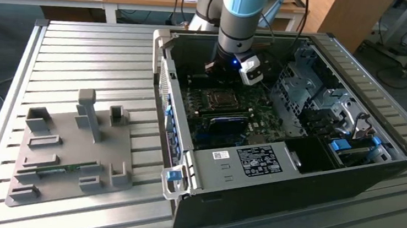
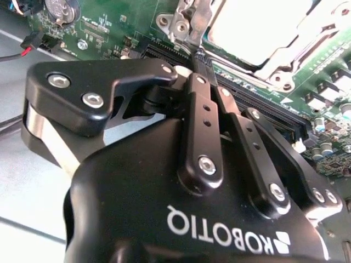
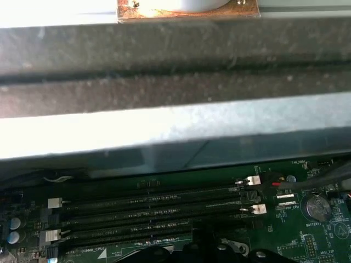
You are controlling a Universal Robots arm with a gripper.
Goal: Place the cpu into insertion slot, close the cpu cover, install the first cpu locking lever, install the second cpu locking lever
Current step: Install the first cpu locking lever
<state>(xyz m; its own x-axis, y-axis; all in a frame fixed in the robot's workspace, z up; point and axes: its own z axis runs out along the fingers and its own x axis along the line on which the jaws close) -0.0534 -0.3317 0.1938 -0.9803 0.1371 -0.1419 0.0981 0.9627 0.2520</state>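
Note:
The cpu (image 2: 258, 24) lies in the socket on the green motherboard (image 2: 323, 137), its pale metal top showing. The silvery cpu cover (image 2: 299, 55) lies flat around it. A metal locking lever (image 2: 189, 22) runs along the socket's corner. My black gripper (image 2: 200, 57) is shut, with nothing between its fingers and its tips right at that lever's end. In the exterior view the gripper (image 1: 231, 72) reaches into the open computer case (image 1: 345, 176), just behind the socket with the cpu cover (image 1: 220, 98).
Empty memory slots (image 3: 159, 211) and a coin battery (image 3: 317, 207) lie beside the socket, close to the case wall (image 3: 175, 131). On the slatted metal table (image 1: 92, 43), at the exterior view's left, stands a grey fixture plate (image 1: 67, 157) with a memory stick (image 1: 55, 170).

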